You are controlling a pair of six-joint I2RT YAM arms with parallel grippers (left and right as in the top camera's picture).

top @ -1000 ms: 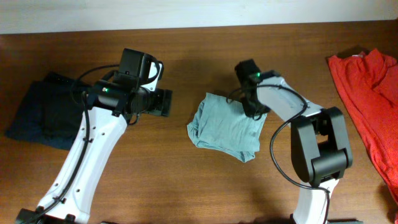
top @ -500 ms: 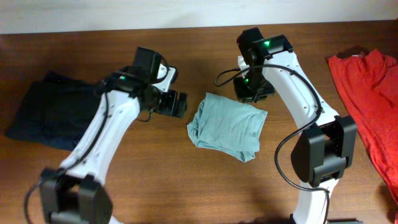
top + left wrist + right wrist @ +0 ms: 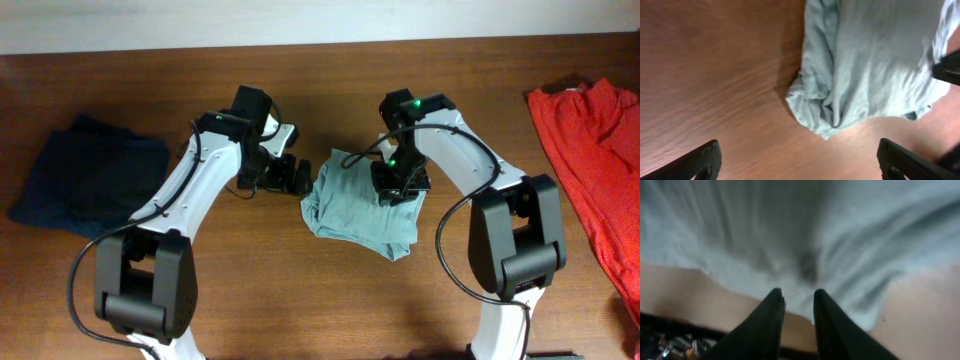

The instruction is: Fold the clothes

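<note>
Pale blue-green garment of thin wrinkly cloth (image 3: 355, 210) lies bundled on the middle of the brown wooden table (image 3: 300, 300); left gripper (image 3: 297, 177) gapes empty beside its left edge, right gripper (image 3: 392, 190), narrowly parted and empty, hovers over its far right corner, seemingly poised to fold.

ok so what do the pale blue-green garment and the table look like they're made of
The pale blue-green garment looks like thin, soft, matte cloth: it lies in fine wrinkles and limp folds. The table looks like wood or a wood-look laminate, with brown grain streaks and a faint sheen; which one is unclear.
</note>
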